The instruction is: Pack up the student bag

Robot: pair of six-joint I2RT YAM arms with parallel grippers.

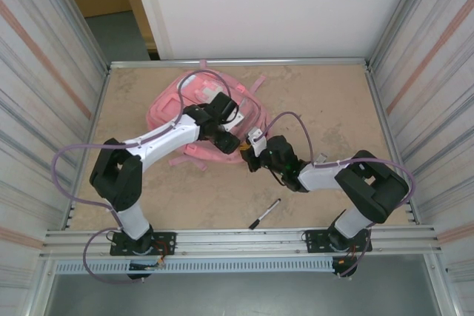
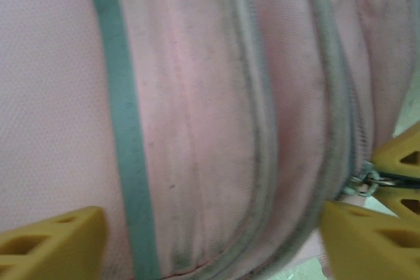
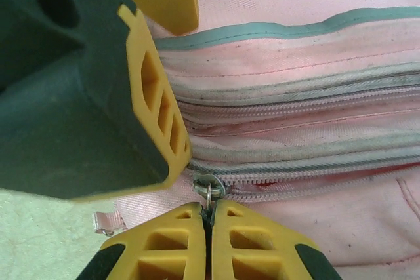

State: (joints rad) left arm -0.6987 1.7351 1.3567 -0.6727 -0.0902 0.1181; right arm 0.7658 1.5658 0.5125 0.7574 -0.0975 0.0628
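**Pen (image 1: 264, 213) at near edge, student bag (image 1: 164, 110) at far side**

One pen lies by the desk's (image 1: 333, 109) near rail. One student bag lies flat, far left of centre, carry loop (image 1: 202, 64) toward the far edge, long axis unclear beneath the left arm (image 1: 167, 137). Spread wide, the left gripper's (image 2: 210, 240) fingers straddle it; the right gripper's (image 3: 209, 211) fingers pinch a zip pull (image 3: 211, 187). Bare desk opens rightward.

The pink student bag (image 1: 167, 112) lies on the tan tabletop (image 1: 326, 109). The left hand (image 1: 228, 140) is over the bag's near right part, and the right hand (image 1: 249, 156) meets the bag's near right edge. A black pen (image 1: 264, 213) lies well clear of the bag, towards the arm bases.
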